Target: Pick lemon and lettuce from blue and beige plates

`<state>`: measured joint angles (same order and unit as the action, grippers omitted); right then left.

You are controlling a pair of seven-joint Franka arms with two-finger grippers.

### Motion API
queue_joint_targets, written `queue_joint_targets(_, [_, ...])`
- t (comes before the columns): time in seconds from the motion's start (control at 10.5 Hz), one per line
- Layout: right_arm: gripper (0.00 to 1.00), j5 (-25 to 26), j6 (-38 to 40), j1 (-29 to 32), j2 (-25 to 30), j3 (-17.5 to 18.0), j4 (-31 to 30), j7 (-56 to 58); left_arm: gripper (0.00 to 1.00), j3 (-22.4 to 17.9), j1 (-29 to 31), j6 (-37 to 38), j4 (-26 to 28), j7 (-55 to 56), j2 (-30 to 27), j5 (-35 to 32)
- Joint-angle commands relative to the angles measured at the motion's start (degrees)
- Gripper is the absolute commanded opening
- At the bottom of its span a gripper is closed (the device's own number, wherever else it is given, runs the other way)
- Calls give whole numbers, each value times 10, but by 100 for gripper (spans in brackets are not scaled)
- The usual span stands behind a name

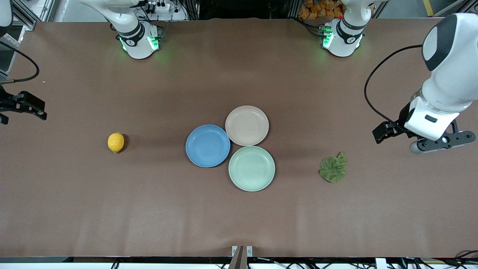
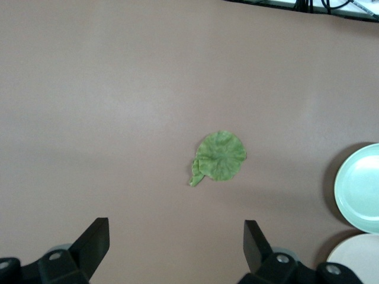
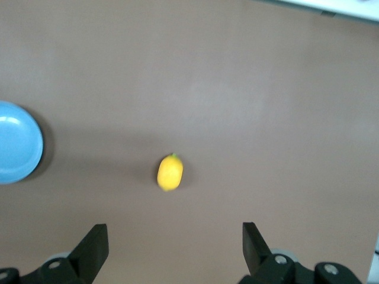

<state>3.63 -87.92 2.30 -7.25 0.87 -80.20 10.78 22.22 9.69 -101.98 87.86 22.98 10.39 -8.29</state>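
Note:
A yellow lemon (image 1: 115, 142) lies on the bare brown table toward the right arm's end, apart from the plates; it also shows in the right wrist view (image 3: 170, 172). A green lettuce leaf (image 1: 333, 170) lies on the table toward the left arm's end and shows in the left wrist view (image 2: 220, 157). The blue plate (image 1: 207, 145) and the beige plate (image 1: 247, 125) are empty. My left gripper (image 2: 176, 228) is open and empty, up over the table near the lettuce. My right gripper (image 3: 174, 228) is open and empty, up over the table near the lemon.
An empty pale green plate (image 1: 251, 168) touches the blue and beige plates, nearer to the front camera. The left arm's hand (image 1: 444, 142) hangs at the table's end; the right arm's wrist (image 1: 22, 105) shows at the other end.

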Motion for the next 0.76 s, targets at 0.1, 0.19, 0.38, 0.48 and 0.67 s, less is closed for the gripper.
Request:
queue_joint_targets(0.1, [100,-22,32,-4,11,15,11,-70,100,-21,0,27,2,-36,-43,56])
queue_joint_targets(0.19, [100,-18,34,-3,19,35,6,-118,100,-70,-43,36,2,-39,-49,57])
queue_joint_targets(0.38, [100,-14,28,-3,26,38,-5,-132,100,-150,-103,48,2,-85,-58,60])
queue_joint_targets(0.48, [100,-13,6,-3,33,38,-21,-152,100,-152,-100,50,2,-101,-61,76])
queue_joint_targets(0.67, [100,-13,-34,-2,68,38,-74,-161,100,-155,-99,55,3,-101,-64,83])
